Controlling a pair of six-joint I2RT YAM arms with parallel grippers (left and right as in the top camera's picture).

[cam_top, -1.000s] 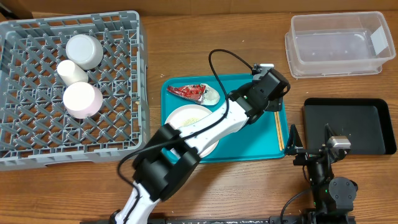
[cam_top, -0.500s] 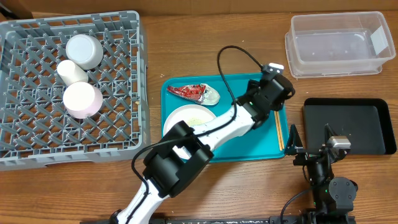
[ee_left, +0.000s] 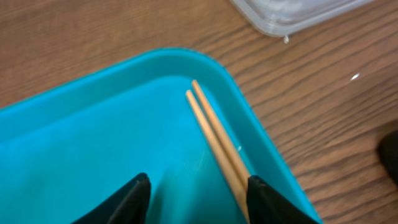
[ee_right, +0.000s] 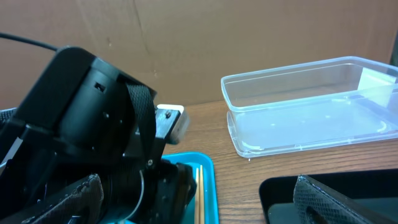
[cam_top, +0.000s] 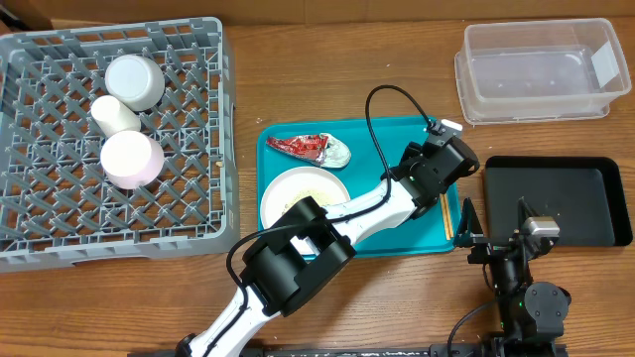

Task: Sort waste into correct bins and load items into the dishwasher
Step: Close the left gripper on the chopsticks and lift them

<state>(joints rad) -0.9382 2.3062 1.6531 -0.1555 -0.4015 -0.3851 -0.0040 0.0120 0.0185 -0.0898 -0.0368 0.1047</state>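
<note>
- From above, the left arm (cam_top: 377,203) reaches over the flat teal plastic tray (cam_top: 397,238) to two thin wooden chopsticks (cam_top: 446,216) by its right rim. The crumpled red foil wrapper (cam_top: 303,146) lies in the tray's back left corner.
- Left wrist: the left end effector (ee_left: 199,199) is partly wide and empty. I would slide it over so both sticks sit in the middle, then squeeze.
- Right wrist: the right end effector (ee_right: 202,196) is wide and empty.

The overhead view looks straight down on the whole desk (cam_top: 347,89). Left wrist sits close above the teal tray's (ee_left: 93,143) right edge; right wrist looks low across the desk; both show the chopsticks (ee_left: 214,140).
</note>
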